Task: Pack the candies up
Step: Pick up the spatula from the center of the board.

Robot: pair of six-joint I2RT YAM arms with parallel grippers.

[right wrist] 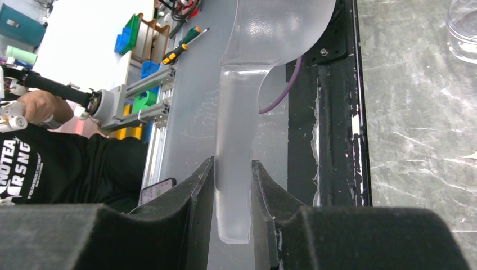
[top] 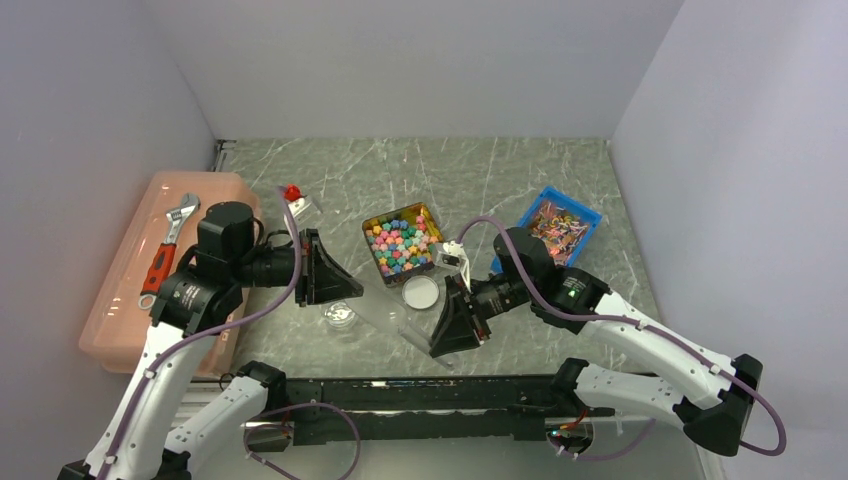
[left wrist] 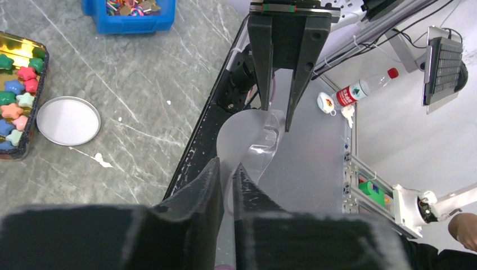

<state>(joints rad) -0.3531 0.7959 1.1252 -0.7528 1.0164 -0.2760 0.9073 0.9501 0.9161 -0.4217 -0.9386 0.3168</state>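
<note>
The candies point(top: 400, 243) are small pastel star-like lumps that fill an open gold tin point(top: 433, 216); they also show at the left edge of the left wrist view point(left wrist: 14, 107). A clear plastic scoop point(top: 400, 322) hangs between both grippers near the table's front edge. My left gripper point(top: 355, 292) is shut on the thin rim of the scoop's bowl point(left wrist: 247, 132). My right gripper point(top: 440, 345) is shut on the scoop's handle point(right wrist: 233, 169) and shows across from the left one point(left wrist: 277, 121). The scoop looks empty.
A small clear jar point(top: 340, 317) stands under the left gripper, with its silver lid point(top: 420, 291) beside the tin. A blue bin point(top: 558, 225) of colourful bits sits back right. A pink tray point(top: 120, 300) with a wrench point(top: 165, 250) lies left.
</note>
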